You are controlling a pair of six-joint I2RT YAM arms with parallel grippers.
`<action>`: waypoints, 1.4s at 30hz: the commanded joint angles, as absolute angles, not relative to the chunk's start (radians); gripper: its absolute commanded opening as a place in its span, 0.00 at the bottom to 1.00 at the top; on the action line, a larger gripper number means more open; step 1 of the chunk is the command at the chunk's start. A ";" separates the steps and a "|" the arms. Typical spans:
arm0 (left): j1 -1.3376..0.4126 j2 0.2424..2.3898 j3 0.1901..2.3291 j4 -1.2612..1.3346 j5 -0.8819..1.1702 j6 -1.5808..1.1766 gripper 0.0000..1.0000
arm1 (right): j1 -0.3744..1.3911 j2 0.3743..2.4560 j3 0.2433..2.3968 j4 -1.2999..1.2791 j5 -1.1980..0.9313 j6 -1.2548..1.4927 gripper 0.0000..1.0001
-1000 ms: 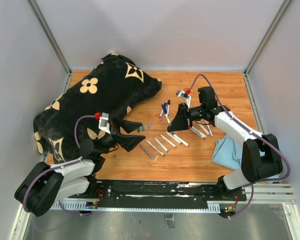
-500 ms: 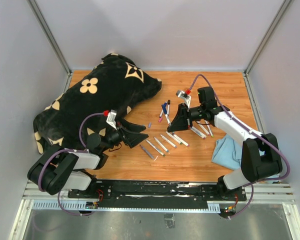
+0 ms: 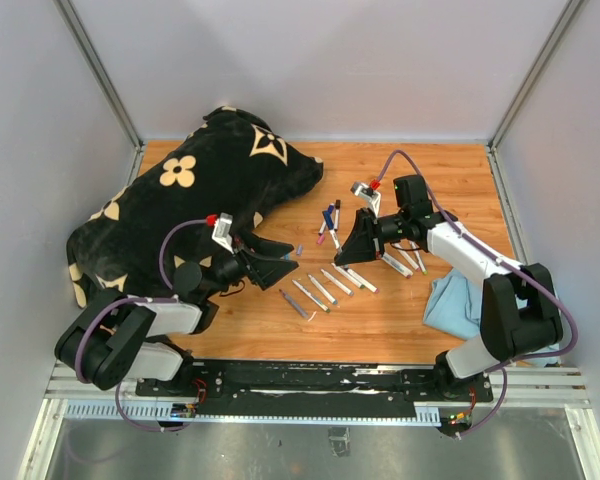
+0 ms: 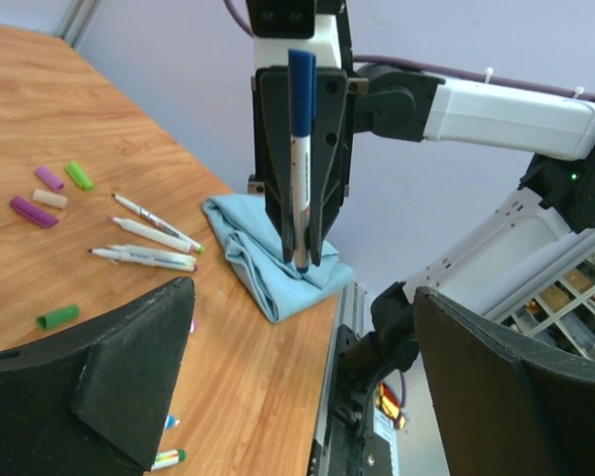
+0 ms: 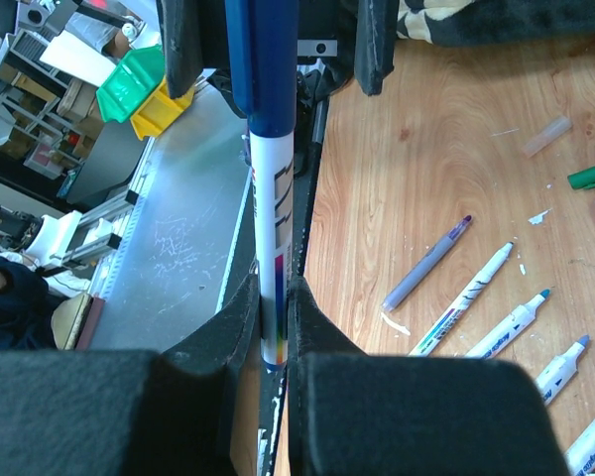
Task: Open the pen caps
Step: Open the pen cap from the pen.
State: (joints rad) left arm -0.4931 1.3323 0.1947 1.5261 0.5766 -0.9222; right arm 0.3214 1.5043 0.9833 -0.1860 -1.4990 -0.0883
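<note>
My right gripper (image 5: 275,283) is shut on the bottom end of a white marker (image 5: 275,208) whose blue pen cap (image 5: 261,59) points up. Seen from the left wrist, that marker (image 4: 299,183) stands upright in the right gripper (image 4: 302,260), cap (image 4: 300,89) on top. My left gripper (image 4: 302,296) is open and empty, facing it from a short distance (image 3: 280,265). Its fingers (image 5: 183,45) show on either side of the cap in the right wrist view. Loose pen caps, purple (image 4: 33,211) and green (image 4: 78,175), lie on the wood.
A black plush with cream flowers (image 3: 200,190) fills the table's left side. Several uncapped markers (image 3: 330,285) lie in a row at the centre, more (image 3: 330,218) behind them. A folded blue cloth (image 3: 455,300) lies under the right arm.
The left gripper has lowered and swung right toward the right gripper, now hiding some of the small caps that lay beside it. The right arm and its marker have stayed put.
</note>
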 commanded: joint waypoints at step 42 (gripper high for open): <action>-0.436 1.487 0.673 1.611 0.461 -0.989 0.00 | 0.433 1.591 1.033 -0.274 -1.550 -0.168 0.01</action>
State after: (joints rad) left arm -0.5484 1.5738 0.5640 1.5181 0.5556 -0.9970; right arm 0.3885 1.5761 1.0302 -0.2272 -1.5253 -0.1513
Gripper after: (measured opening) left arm 0.077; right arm 0.089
